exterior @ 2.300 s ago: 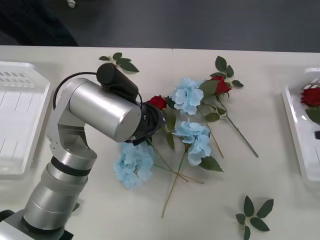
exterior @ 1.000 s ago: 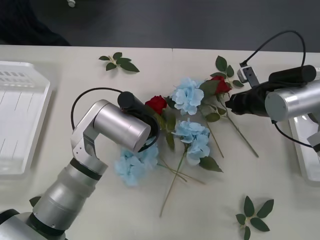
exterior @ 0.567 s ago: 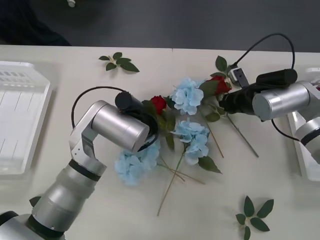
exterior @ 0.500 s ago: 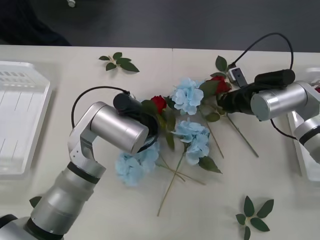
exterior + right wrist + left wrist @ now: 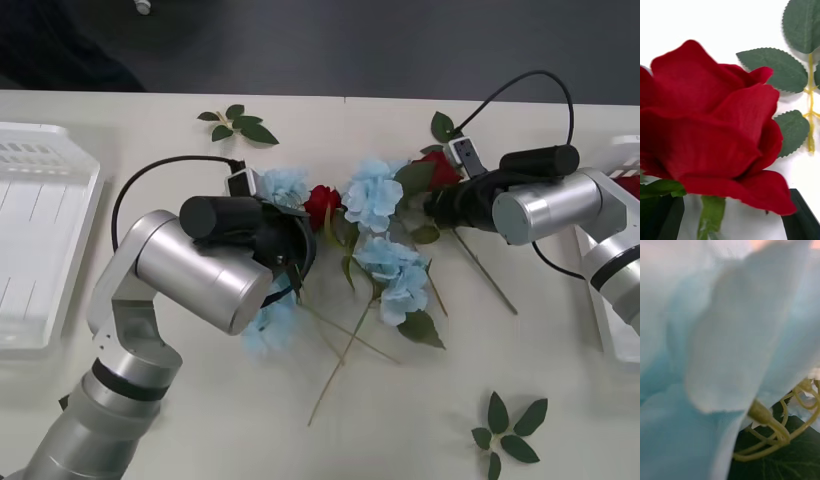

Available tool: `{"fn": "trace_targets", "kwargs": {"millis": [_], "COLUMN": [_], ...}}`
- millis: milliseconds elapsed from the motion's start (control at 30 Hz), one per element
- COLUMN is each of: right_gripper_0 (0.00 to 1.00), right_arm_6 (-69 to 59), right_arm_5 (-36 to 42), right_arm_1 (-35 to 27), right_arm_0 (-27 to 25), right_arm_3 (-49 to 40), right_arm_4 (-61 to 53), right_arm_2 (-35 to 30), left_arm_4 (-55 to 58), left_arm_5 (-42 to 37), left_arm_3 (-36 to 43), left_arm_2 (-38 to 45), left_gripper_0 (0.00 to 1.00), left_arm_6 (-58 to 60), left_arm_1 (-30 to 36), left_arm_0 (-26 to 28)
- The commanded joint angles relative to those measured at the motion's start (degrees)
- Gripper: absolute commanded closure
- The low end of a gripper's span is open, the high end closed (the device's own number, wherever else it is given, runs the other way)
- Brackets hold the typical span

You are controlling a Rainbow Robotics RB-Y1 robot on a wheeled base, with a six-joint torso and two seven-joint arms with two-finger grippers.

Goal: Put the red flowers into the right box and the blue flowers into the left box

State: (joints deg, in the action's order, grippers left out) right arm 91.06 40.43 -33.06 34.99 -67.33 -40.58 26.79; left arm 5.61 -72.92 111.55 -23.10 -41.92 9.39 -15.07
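Pale tabletop, tangled sky-blue flowers (image 5: 384, 268) among red roses (image 5: 322, 202).

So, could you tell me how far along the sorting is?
Done: one red flower lies in the right box. In hand: the right gripper is open around another rose; the left gripper is at the blue flowers. Left: remaining roses, every blue flower; the left box shows none.

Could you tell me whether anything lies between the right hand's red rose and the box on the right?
Nothing visible does. The right hand sits at the red rose, black fingers either side of its stem. From there to the right box is bare table, apart from the arm itself.
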Motion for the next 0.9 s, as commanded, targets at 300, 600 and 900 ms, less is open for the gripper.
{"fn": "trace_targets", "kwargs": {"millis": [300, 600, 900], "right_gripper_0": [1.0, 1.0, 1.0], "right_arm_6": [1.66, 2.81, 2.81], "right_arm_5": [-0.18, -0.18, 1.75], "right_arm_1": [0.55, 0.37, -1.48], "right_arm_0": [1.22, 1.22, 1.22], "right_arm_3": [-0.43, -0.25, -1.57], "right_arm_4": [-1.25, -1.43, -2.31], "right_arm_2": [1.43, 1.43, 0.2], "left_arm_4": [-0.69, 0.28, 8.28], "left_arm_5": [4.98, 12.62, 11.48], "left_arm_3": [18.7, 29.42, 38.45], "left_arm_2": [1.04, 6.67, 19.76], "left_gripper_0": [1.0, 1.0, 1.0], "left_arm_6": [-3.78, -4.84, -5.1], "left_arm_1": [6.96, 8.54, 11.44], "left_arm_0": [5.23, 15.16, 24.83]}}
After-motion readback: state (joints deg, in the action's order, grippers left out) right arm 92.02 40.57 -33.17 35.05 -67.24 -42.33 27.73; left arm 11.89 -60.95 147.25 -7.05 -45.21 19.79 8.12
